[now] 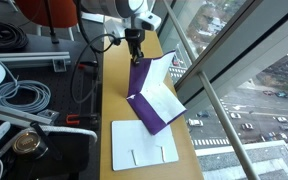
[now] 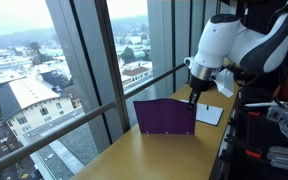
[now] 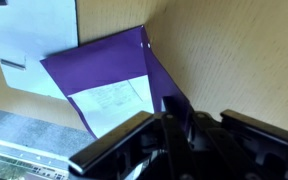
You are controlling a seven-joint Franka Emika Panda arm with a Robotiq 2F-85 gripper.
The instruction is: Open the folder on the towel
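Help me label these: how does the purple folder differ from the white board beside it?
The folder is purple, the board white. The folder's cover stands raised, showing paper inside; the board lies flat. Only the board has short slits. Both are thin rectangles on the table.

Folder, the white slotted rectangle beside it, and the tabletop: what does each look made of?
Folder: thin purple card or plastic, matte; its raised cover curves above a sharp crease. Paper sheets inside: white, with faint print. White rectangle: card or thin plastic, smooth, lying flat; cannot tell which. Tabletop: light wood or wood-look laminate, with faint grain.
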